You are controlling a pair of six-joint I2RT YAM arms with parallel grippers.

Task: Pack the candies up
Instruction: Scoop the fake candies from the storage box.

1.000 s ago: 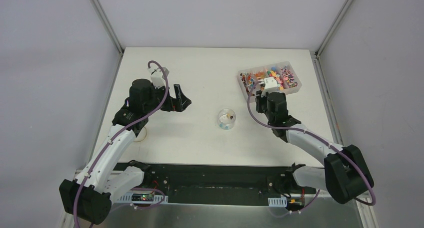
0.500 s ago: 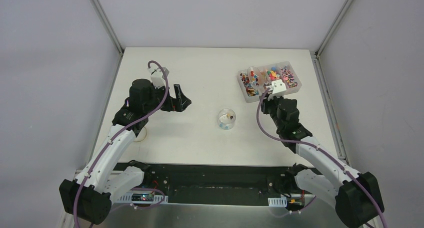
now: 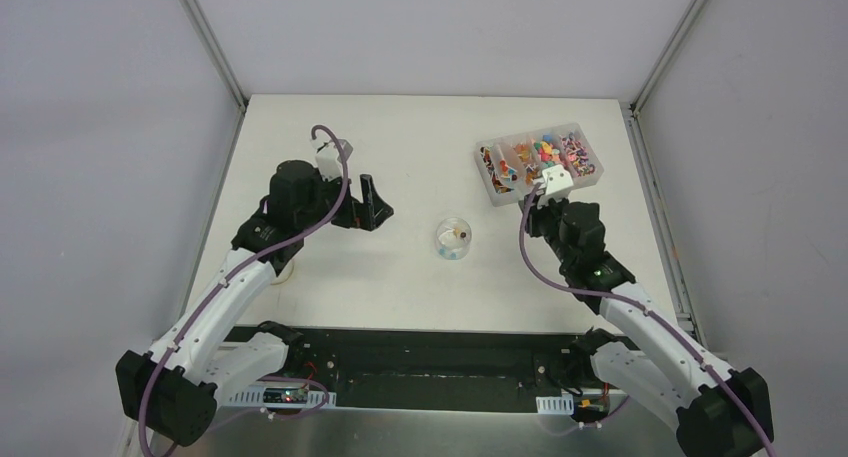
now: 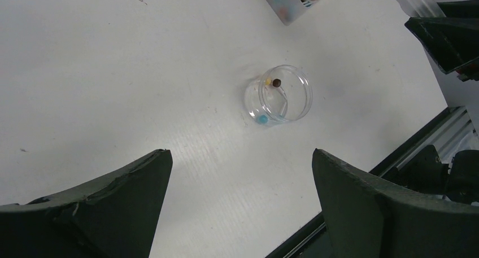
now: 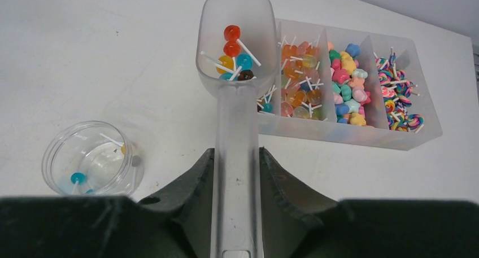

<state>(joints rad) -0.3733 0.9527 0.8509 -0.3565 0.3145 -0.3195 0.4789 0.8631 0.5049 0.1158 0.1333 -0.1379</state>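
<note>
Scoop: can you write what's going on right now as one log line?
right pincer: shut on scoop handle | scoop: several candies inside, by tray | jar: few candies | left pincer: open, empty

No legible text or markings.

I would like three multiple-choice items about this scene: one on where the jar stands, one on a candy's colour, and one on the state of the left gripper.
1. Where is the small clear jar? A. on a shelf B. on the table between the arms C. on a plate
2. Which colour is the candy nearest the tip of the scoop? A. green B. white C. red
3. How is the left gripper? A. open and empty B. shut on the jar C. shut on the scoop
Answers: 1 B, it stands on bare table at the middle; 2 C, a red ball lies foremost; 3 A, its fingers stand wide apart with nothing between.
</note>
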